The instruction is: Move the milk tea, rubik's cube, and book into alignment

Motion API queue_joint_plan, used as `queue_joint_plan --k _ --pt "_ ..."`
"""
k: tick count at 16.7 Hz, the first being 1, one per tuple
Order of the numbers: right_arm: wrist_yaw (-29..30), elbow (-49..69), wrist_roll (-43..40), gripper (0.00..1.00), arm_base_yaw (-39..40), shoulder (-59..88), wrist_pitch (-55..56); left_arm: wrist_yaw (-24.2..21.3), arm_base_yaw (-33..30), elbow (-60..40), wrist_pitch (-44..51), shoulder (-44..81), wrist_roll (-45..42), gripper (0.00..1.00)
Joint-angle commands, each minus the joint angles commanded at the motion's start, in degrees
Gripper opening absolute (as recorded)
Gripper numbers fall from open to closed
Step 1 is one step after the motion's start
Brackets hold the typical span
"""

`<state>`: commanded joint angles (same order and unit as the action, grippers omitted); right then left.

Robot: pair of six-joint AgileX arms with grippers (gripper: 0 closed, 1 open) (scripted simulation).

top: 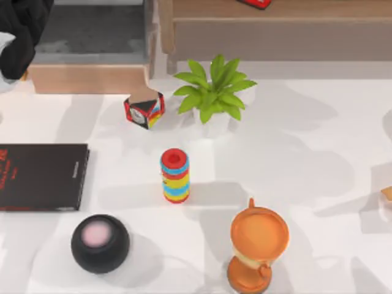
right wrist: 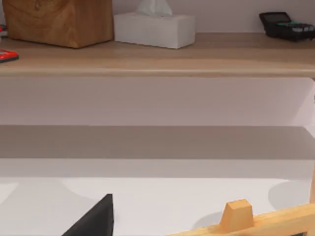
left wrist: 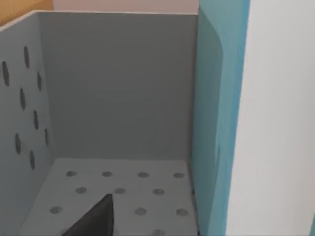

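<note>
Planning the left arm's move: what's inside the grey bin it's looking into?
A teal book stands upright against one wall of the grey bin; the perforated floor beside it is bare. Anything behind the book is hidden.

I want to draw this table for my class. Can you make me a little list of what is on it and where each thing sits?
Back middle: potted plant, green leaves, white pot
Beside the plant, on its left: small red-black-yellow box
Centre: striped ring stack, red, yellow and blue
Left edge: black slab, lying flat
Front left: black round speaker, pink top
Front, right of centre: orange hourglass shape
Back left: grey bin with a teal-blue book standing inside
Back shelf: tissue box, wooden block
</note>
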<state>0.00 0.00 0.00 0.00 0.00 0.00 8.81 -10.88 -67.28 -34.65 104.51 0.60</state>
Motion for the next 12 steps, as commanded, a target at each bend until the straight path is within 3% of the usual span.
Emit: queue_joint_plan --k 12 --pt "0.0 0.0 0.0 1.0 0.0 0.0 0.0 0.19 -0.34 -7.37 -1.62 6.54 0.07 1.0"
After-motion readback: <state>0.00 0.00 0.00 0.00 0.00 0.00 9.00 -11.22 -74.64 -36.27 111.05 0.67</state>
